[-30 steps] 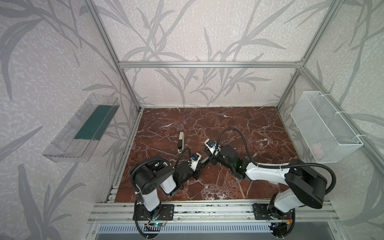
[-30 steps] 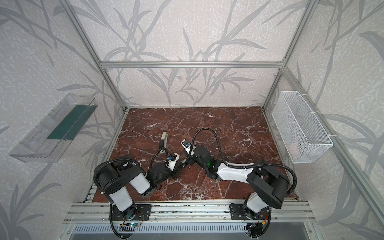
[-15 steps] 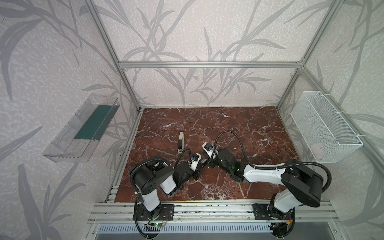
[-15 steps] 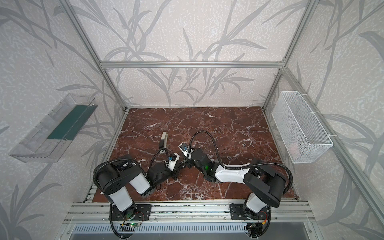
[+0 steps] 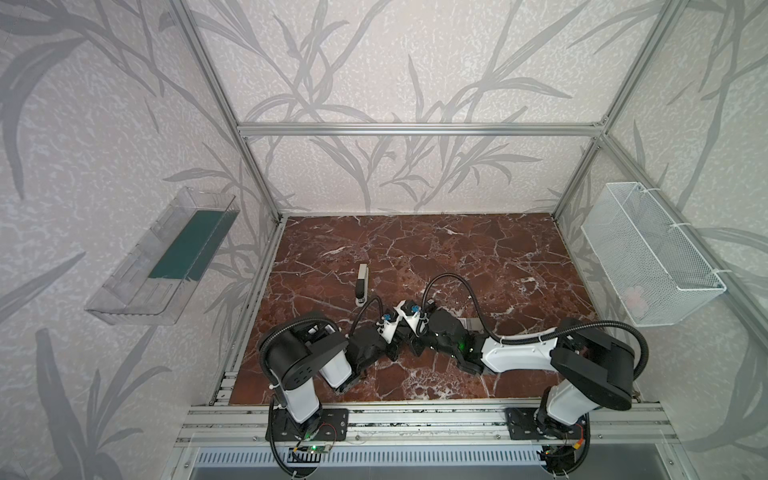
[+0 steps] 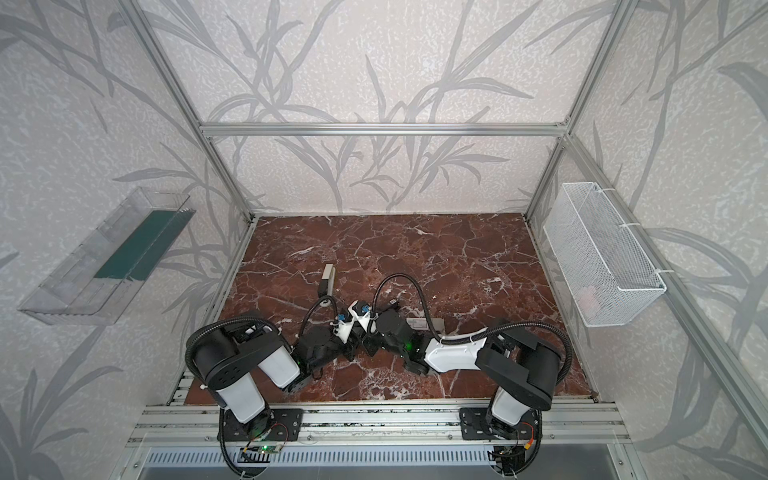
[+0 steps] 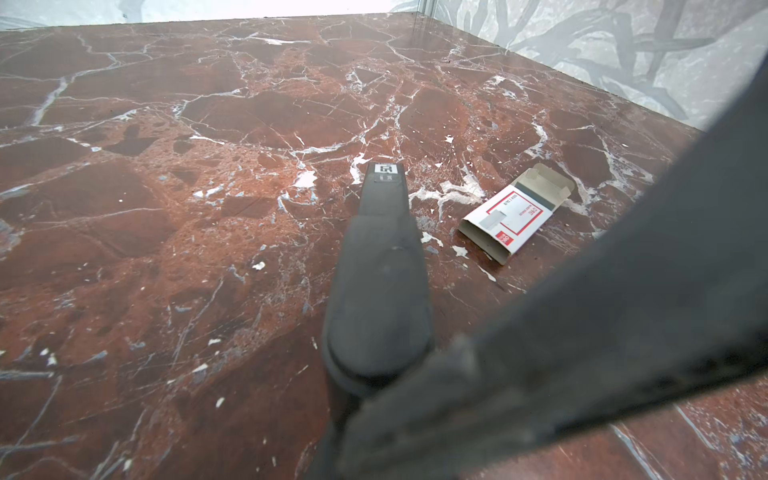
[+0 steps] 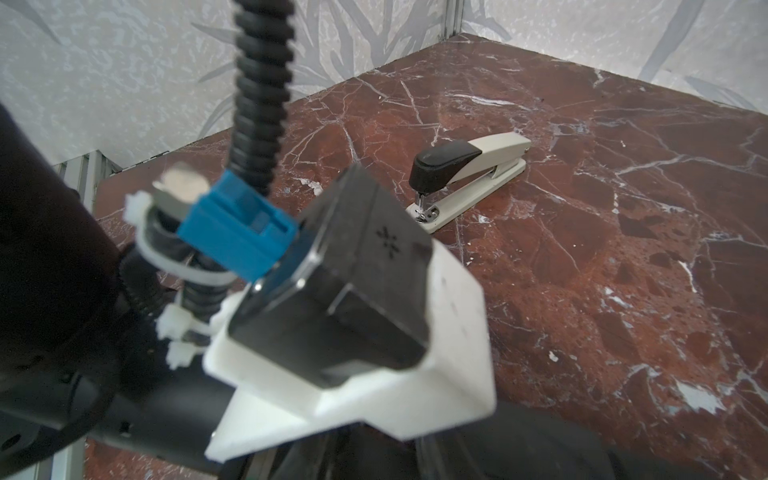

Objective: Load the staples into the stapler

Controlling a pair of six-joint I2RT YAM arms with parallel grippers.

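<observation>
In the left wrist view a dark grey stapler (image 7: 380, 270) with a small white label at its tip runs out from my left gripper (image 7: 357, 419), which is shut on its rear end. A dark finger (image 7: 615, 299) of my right gripper lies across the stapler's rear. In both top views the left gripper (image 5: 394, 352) and right gripper (image 5: 415, 347) meet low over the table near its front. Whether the right jaws hold anything is hidden. The white staple box (image 7: 513, 218) with red print lies open on the table. The staples themselves are out of view.
A beige stapler with a black top (image 5: 362, 284) (image 8: 469, 170) lies on the marble behind the left arm. The left wrist camera mount (image 8: 357, 299) fills the right wrist view. A wire basket (image 5: 648, 257) and a clear tray (image 5: 166, 257) hang on the side walls.
My right gripper has slid left and closed in on the left gripper until the two wrists nearly touch. The left arm has stayed put.
</observation>
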